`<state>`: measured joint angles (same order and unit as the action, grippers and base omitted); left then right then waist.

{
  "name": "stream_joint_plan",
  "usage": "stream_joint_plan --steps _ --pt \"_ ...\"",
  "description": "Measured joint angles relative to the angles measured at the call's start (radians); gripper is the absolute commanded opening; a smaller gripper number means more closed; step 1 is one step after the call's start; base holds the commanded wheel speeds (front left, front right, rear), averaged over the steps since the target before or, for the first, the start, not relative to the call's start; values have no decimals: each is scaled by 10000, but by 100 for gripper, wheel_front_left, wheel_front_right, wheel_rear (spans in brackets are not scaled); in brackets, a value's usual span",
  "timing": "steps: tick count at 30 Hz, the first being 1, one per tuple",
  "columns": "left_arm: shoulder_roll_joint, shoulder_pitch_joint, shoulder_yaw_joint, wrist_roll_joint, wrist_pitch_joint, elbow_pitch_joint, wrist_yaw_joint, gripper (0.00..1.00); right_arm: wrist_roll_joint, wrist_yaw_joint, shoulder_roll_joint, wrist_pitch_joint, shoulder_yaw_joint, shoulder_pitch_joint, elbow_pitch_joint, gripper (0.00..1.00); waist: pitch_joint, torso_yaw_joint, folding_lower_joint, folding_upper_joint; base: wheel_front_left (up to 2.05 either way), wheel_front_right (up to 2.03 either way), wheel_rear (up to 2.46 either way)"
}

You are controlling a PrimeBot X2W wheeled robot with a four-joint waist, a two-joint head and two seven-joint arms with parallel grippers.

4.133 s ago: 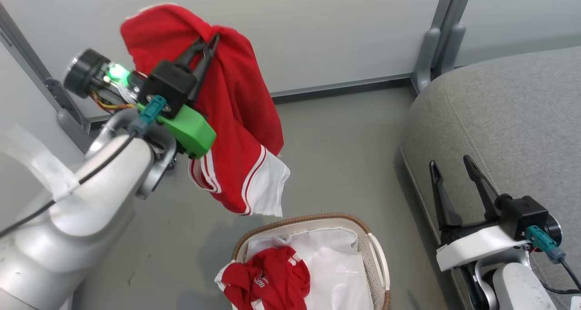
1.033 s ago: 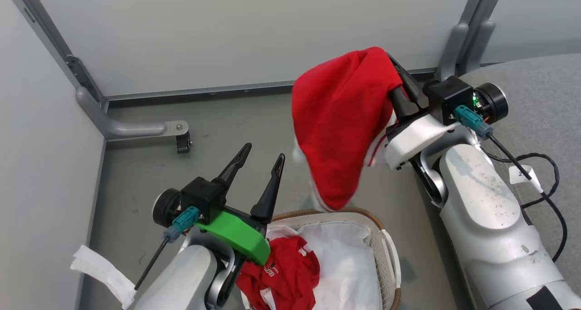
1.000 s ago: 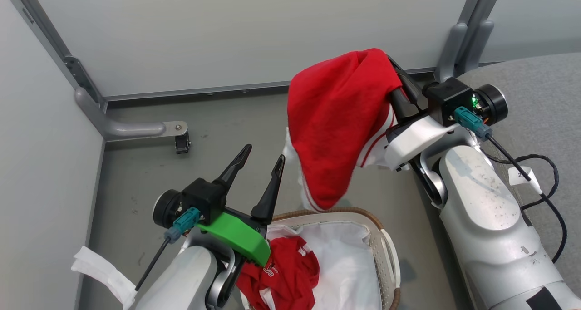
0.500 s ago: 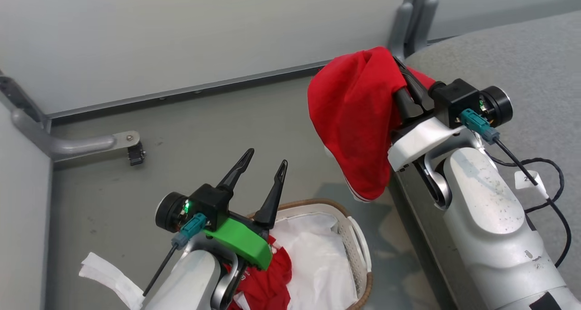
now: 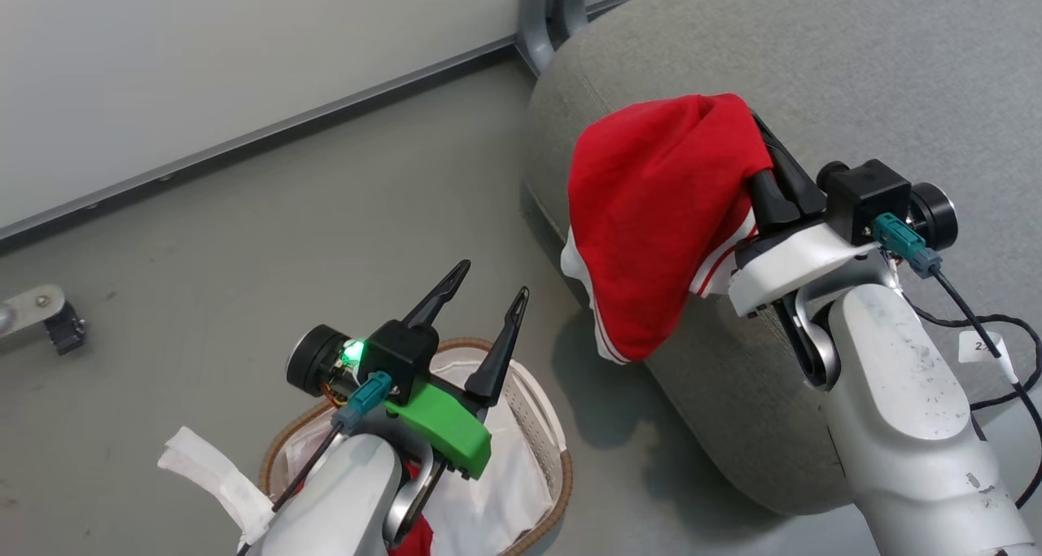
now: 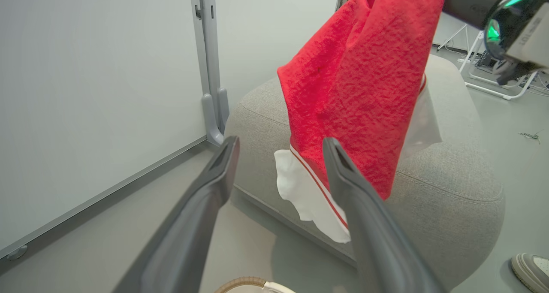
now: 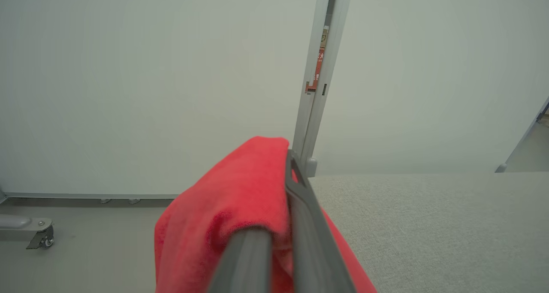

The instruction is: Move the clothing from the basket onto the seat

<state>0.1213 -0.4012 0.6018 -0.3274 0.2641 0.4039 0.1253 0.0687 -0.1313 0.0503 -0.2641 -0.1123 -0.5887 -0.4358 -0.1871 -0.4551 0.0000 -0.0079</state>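
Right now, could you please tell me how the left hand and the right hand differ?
The left hand is open and empty; the right hand is shut on a red garment. The left hand is low, by the basket; the right hand is raised at the seat's edge. Both have two long dark fingers.

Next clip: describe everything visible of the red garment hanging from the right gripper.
The red terry-like fabric garment hangs bunched and draped over the shut right gripper, pinched near its top between the two dark fingers. Its surface looks soft and nubbly. The lower hem carries white trim with thin red stripes and dangles free by the rounded edge of the grey woven sofa cushion. Whether it touches the cushion cannot be told.
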Motion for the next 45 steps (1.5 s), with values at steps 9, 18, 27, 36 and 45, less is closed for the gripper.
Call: stream_joint_plan --steps 9,18,27,36,45 --pt "92 -516 479 138 0 82 33 100 -98 0 -15 0 926 222 196 0 -954 -706 0 0 0 0 0" --pt "293 -1085 917 349 -8 -128 35 100 -1183 0 61 0 3087 -1369 192 0 -1877 -557 1 0 0 0 0" --pt "430 -1950 1471 748 -90 -336 36 100 -2063 0 1975 0 5490 -3967 -190 0 -2976 320 2 0 0 0 0" --pt "583 -2182 1726 943 -165 -554 8 100 -3264 0 2589 -2 7676 -5086 -2123 0 -4334 1356 2 0 0 0 0" --pt "715 -2294 1712 966 -151 -715 -113 100 -4130 0 1935 -2 8240 -4663 -3041 0 -5361 2190 2 0 0 0 0"
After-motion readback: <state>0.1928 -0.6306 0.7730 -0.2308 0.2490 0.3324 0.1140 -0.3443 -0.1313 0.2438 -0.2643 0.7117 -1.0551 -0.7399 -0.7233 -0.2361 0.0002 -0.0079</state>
